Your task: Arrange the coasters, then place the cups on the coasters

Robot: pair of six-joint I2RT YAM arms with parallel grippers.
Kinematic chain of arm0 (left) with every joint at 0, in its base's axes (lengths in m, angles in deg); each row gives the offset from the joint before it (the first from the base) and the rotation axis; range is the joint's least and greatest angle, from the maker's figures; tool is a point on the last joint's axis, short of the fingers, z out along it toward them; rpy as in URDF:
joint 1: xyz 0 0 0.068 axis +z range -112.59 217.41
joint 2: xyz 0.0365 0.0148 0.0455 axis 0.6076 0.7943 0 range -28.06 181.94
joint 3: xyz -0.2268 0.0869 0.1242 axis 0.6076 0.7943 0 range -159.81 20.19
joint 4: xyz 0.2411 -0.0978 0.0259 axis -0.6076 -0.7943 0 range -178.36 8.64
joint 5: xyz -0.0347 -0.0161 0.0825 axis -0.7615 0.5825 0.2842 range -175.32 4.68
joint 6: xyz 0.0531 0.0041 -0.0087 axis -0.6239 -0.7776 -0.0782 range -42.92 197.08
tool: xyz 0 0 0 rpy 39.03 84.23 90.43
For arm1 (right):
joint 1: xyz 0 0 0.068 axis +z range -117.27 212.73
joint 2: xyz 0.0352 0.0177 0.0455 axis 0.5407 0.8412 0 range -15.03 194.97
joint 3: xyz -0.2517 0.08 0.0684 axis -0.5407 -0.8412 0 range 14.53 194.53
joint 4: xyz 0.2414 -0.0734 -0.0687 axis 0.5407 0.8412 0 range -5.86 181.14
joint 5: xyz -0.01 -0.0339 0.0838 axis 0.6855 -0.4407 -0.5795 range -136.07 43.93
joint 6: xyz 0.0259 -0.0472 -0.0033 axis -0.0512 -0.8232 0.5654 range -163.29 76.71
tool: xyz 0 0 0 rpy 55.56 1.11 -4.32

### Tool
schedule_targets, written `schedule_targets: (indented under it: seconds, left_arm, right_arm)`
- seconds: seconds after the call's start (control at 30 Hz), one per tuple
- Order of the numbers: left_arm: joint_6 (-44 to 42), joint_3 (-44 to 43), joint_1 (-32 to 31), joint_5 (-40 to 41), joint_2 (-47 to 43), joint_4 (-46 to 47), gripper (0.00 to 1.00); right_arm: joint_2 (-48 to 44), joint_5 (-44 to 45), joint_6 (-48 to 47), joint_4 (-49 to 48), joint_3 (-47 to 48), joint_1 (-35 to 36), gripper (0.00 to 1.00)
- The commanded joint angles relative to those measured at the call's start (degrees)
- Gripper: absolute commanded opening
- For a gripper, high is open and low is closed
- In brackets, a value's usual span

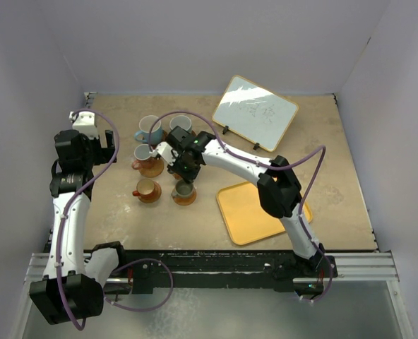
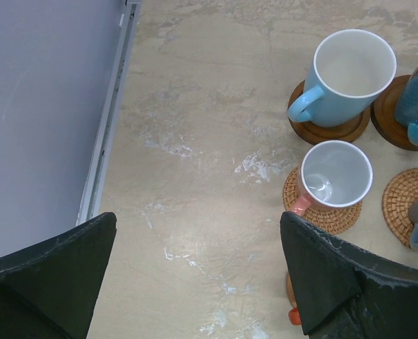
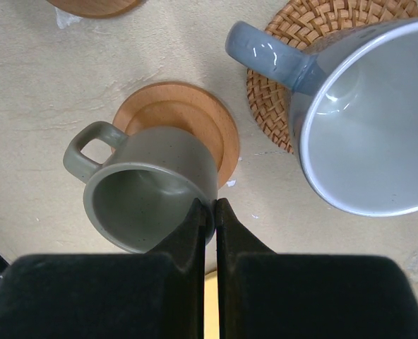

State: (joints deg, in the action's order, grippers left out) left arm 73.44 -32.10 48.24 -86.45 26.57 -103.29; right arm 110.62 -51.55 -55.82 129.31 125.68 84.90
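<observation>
Pale walls enclose a beige stone-look table (image 1: 322, 162), with the cups clustered left of centre. The right arm's fingers (image 3: 191, 240) are pressed together right at the rim of a grey-green cup (image 3: 149, 198), which sits on a smooth wooden coaster (image 3: 195, 120); whether they pinch the rim is unclear. Just behind it, a blue-grey cup (image 3: 364, 134) rests on a woven coaster (image 3: 279, 92). The left arm's fingers (image 2: 54, 275) are spread wide over bare table at the far left, near a pink cup (image 2: 336, 176) and a light blue cup (image 2: 350, 78), each on a coaster. A yellow tray (image 1: 255, 212) lies to the right.
</observation>
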Motion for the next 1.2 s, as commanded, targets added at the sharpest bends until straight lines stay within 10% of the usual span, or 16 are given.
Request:
schedule_targets:
  seconds: [0.0, 0.57, 1.17]
  left_arm:
    - [0.48, -1.22, 0.49, -1.07, -1.01, 1.9, 0.95]
    - [0.13, -0.86, 0.46, -1.5, -1.34, 1.72, 0.95]
    - [-1.44, -0.54, 0.48, -2.54, -1.17, 1.55, 0.95]
  right_arm:
    - [0.24, -0.45, 0.97, 0.82, 3.05, 0.57, 0.0]
    - [2.07, 0.23, 0.97, 2.36, 4.14, 0.73, 0.0]
    - [-8.01, -0.43, -0.81, 3.9, 2.36, 0.58, 0.41]
